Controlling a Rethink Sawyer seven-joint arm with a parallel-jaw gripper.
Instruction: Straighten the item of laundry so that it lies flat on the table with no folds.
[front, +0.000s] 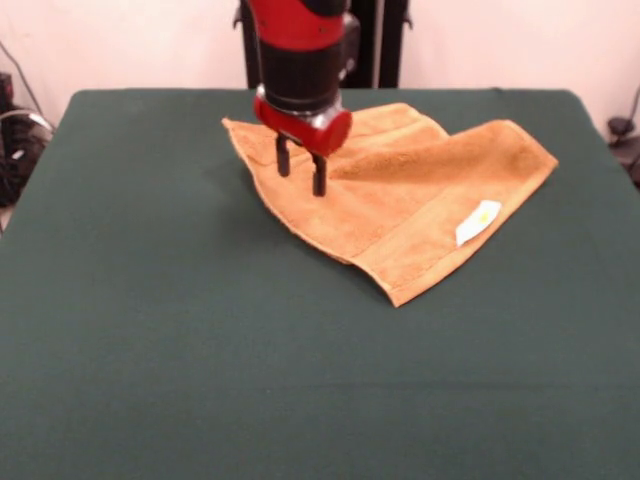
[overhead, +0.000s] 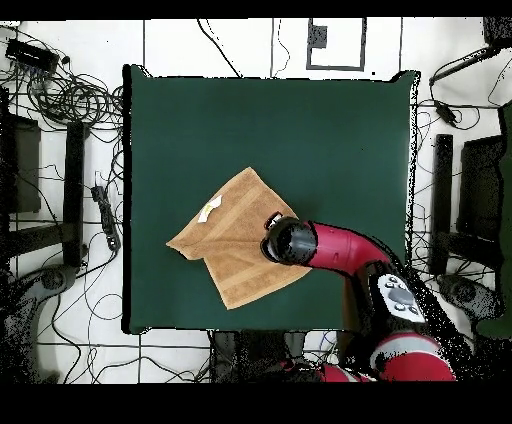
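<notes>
Towel (front: 400, 195) lies creased on the green table (front: 150, 330), claw (front: 301, 172) spread apart above it.

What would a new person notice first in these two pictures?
First, the red and black arm's gripper, open, over the far-left part of the orange-tan terry towel. The towel lies creased on the far half of the dark green cloth-covered table, with a small white label near its right edge.
</notes>
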